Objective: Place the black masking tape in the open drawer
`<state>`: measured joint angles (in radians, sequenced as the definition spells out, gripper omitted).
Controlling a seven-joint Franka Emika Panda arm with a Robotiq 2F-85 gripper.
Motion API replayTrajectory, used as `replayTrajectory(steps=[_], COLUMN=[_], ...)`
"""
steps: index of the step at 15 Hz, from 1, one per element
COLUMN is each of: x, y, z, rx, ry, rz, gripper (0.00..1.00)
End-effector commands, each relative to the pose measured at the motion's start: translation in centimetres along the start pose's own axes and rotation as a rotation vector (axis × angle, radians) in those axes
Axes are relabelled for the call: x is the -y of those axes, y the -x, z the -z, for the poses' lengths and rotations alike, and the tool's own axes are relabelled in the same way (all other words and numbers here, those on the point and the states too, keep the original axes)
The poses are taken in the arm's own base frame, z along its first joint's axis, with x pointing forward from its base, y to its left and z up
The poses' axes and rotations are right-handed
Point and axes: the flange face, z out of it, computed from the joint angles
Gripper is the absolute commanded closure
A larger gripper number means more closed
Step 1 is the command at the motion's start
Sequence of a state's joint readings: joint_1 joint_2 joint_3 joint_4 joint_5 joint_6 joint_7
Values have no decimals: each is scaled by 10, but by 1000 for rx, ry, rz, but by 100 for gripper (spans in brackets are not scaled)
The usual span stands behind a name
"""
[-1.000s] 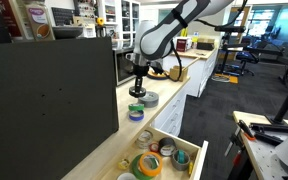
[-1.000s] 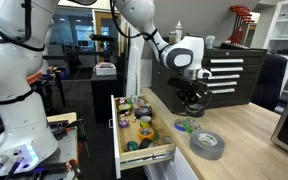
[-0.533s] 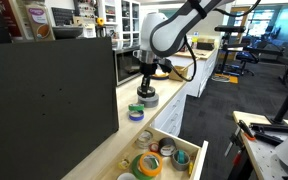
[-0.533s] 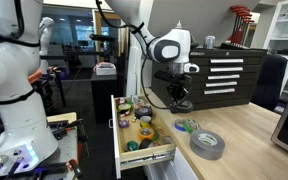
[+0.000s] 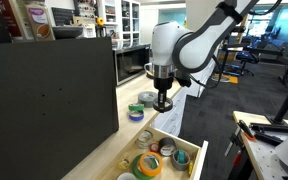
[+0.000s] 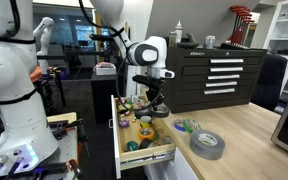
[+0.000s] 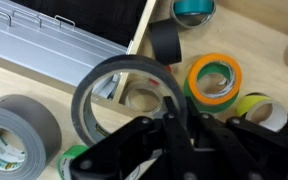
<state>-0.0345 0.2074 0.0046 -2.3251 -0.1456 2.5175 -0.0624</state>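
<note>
The black masking tape [image 7: 82, 100] is gripped by the claw [image 7: 176, 112]. In the wrist view the fingers are seen clamped on one side of the ring's wall, and the rest of the ring stands out free to the side. The tape is held in the air and touches nothing but the claw.

In both exterior views the claw [image 5: 163, 106] [image 6: 156, 106] is seen hanging at the front edge of the worktop [image 5: 104, 140], over the place where the open drawer [image 5: 197, 160] juts out below that edge. The tape itself is seen as a dark ring at the tips of the fingers in these views.

Through and beside the ring, the pale wooden wall of the drawer [image 7: 141, 38] and some of its contents are shown by the wrist camera: an orange roll [image 7: 216, 78] with a green inner ring, a second black roll [image 7: 164, 42] and a teal roll [image 7: 194, 10]. The drawer is also seen crowded with coloured rolls in an exterior view [image 6: 149, 157].

A wide grey roll [image 5: 147, 98] is laid flat on the worktop near the front edge, just beside the claw, and a small blue roll [image 5: 135, 113] is set close to it along the same edge. The grey roll [image 7: 14, 135] is also caught at the lower corner of the wrist view.
</note>
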Motion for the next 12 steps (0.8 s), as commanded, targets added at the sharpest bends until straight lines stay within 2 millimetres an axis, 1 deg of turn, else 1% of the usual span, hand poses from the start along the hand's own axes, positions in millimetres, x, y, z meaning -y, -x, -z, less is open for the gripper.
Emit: replayTrajectory(steps=[1,4,7,9,12], x=[25,46,63,71,77], y=[30,37,40,38,34], z=[-12,-31,-44,-52,-67], rx=[14,42,49,46,40], ry=[21,2,-2,-2,-4], rz=[8,41,74,90,110], gripper=[96,97,97,97,96])
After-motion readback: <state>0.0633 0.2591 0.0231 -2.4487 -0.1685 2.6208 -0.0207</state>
